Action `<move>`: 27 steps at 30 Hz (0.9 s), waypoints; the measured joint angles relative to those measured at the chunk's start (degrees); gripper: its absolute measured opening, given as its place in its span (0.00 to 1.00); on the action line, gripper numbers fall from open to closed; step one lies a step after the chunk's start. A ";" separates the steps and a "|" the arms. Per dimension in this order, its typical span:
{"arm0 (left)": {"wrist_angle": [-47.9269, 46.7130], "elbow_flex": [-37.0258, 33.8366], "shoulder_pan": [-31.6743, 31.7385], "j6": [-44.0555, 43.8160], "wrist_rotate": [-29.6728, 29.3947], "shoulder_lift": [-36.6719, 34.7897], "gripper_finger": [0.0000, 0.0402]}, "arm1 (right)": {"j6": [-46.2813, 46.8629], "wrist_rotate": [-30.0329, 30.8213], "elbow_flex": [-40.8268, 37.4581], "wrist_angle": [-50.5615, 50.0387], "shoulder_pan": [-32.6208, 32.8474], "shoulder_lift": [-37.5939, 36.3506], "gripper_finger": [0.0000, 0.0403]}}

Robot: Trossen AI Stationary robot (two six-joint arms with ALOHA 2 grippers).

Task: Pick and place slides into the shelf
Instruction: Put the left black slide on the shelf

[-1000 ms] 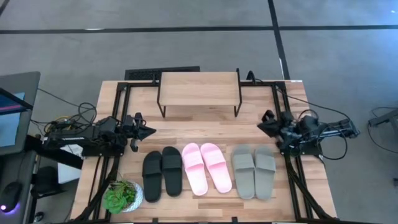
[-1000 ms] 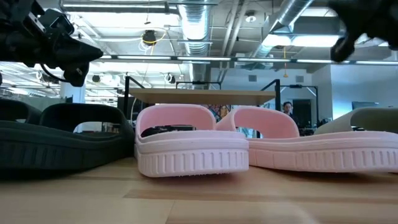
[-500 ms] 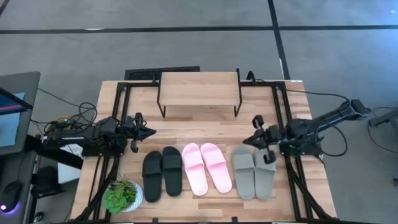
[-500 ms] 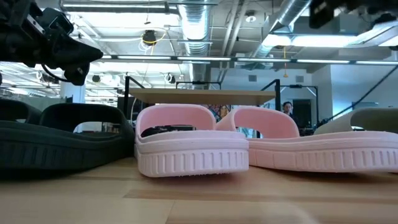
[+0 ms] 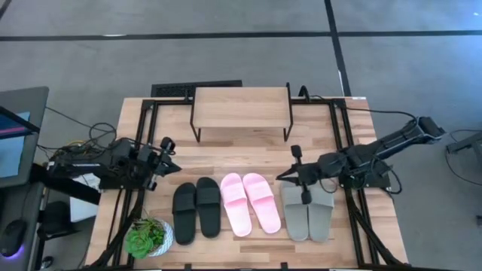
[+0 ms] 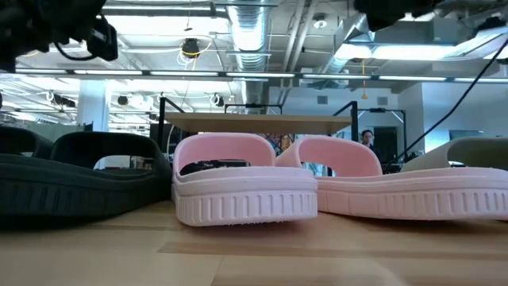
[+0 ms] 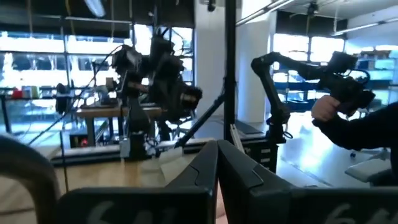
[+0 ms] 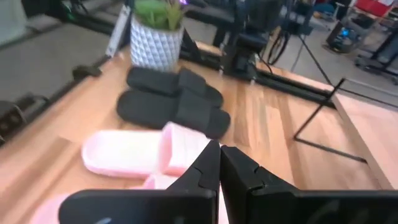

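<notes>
- The shelf (image 5: pixel 242 108) stands at the far middle of the table (image 5: pixel 248 150), its plank top bare; all three pairs of slides lie in a row on the near side of the shelf, none yet placed.
- The grey-green slides (image 5: pixel 307 208) lie on the near right of the shelf, the light pink slides (image 5: pixel 250 202) straight in front of it, and the black slides (image 5: pixel 196 210) on its near left, with a potted plant (image 5: pixel 148 237) just beside the black pair.
- The right gripper (image 5: pixel 283 178) hangs over the strap end of the grey-green pair, between that pair and the shelf, fingers pressed together and holding nothing.
- The left gripper (image 5: pixel 174 147) waits off the shelf's left corner, above the black pair's far side, also closed and empty.
- The step in hand looks like the reach for a grey-green slide. To do it well, the right fingers should part before descending, then straddle the wide strap or one side edge rather than push on the sole.
- The rubbery sole may flex, so a grip near the strap should keep it level.
- Lift clear of the pink neighbour before travelling toward the shelf.
</notes>
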 joint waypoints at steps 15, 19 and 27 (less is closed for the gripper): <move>-2.44 17.98 -3.44 7.30 -0.41 25.12 0.00 | -1.51 4.70 0.00 0.12 -1.14 3.47 0.00; -10.73 21.96 -3.44 8.62 -1.61 27.86 0.00 | -0.64 4.65 0.00 0.43 -1.14 3.47 0.00; -18.05 26.19 -3.51 8.70 -7.33 31.86 0.00 | 0.47 4.56 0.00 0.48 -0.58 3.47 0.00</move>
